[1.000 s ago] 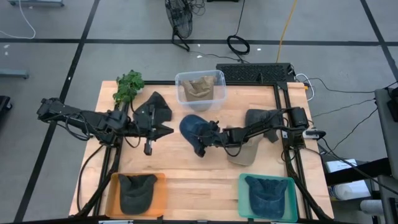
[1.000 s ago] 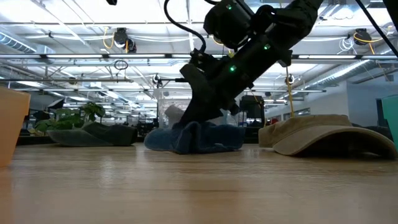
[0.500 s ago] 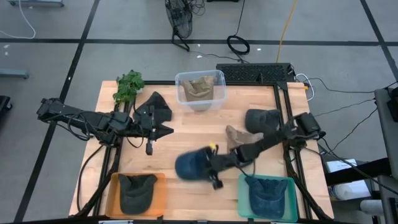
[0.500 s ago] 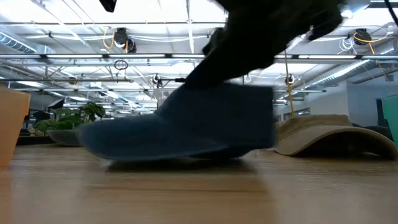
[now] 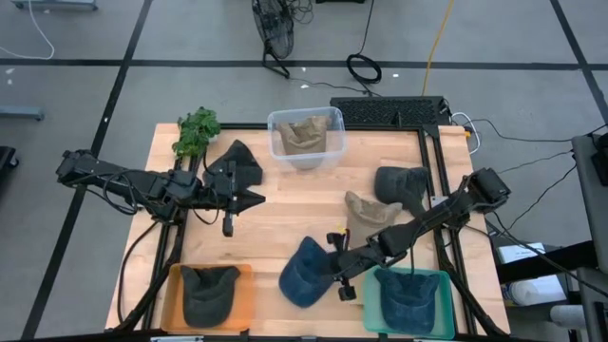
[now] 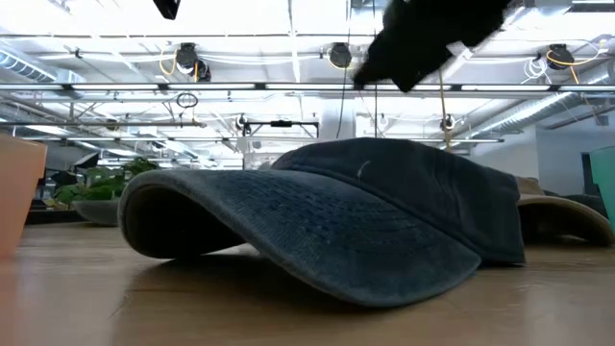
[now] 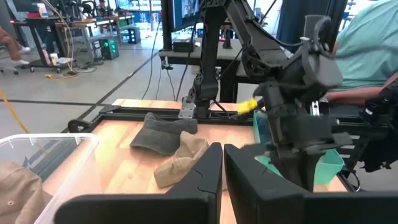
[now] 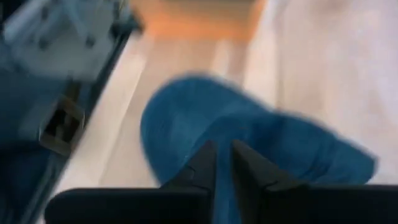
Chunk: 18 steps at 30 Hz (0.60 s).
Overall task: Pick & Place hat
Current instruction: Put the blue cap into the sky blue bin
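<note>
We see the blue hat lying on the counter near its front edge, between the orange bin and the teal bin. In the low view the blue hat rests brim-forward on the wood, filling most of the frame.

The right gripper sits just beside the blue hat on the side toward the teal bin. In the right wrist view its fingers stand close together over the blue fabric; the jaws have released the hat.

The left gripper hangs over the rear left part of the counter, next to a dark hat. In the left wrist view its fingers are nearly touching; the jaws are clenched with nothing between them.

We note a hat in each front bin: a dark one in the orange bin, a blue one in the teal bin. A clear bin at the rear holds a tan hat. Another tan hat and a dark grey hat lie on the right half. A green plant sits at the rear left corner.
</note>
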Each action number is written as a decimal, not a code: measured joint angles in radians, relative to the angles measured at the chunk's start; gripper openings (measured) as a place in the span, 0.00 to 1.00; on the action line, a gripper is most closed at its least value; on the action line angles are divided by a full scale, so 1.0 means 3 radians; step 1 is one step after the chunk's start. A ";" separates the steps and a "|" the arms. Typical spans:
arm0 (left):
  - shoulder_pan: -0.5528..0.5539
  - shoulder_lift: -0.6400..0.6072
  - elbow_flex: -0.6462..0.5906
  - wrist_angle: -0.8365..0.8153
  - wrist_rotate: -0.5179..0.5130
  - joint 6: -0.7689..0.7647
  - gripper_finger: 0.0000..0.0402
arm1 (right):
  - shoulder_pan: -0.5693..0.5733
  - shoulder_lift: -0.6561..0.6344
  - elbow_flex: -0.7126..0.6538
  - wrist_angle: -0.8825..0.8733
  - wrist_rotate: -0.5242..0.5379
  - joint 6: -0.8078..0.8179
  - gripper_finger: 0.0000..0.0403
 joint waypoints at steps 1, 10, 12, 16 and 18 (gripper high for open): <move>0.0000 0.0001 0.0000 -0.0001 0.0000 0.0004 0.06 | 0.0004 -0.0018 0.0000 0.0099 0.0088 0.0083 0.10; 0.0000 0.0000 0.0000 -0.0002 0.0000 0.0012 0.06 | 0.0109 0.0271 -0.0003 0.0688 0.0342 0.0857 0.32; 0.0000 0.0001 0.0000 -0.0004 0.0000 0.0008 0.06 | 0.0162 0.0399 -0.0001 0.0722 0.0340 0.0851 0.36; -0.0017 0.0001 0.0000 -0.0001 0.0000 0.0002 0.06 | 0.0220 0.0563 -0.0006 0.0698 0.0400 0.0938 0.40; -0.0020 0.0001 0.0000 0.0000 0.0000 0.0002 0.06 | 0.0220 0.0605 -0.0003 0.0712 0.0463 0.0951 0.41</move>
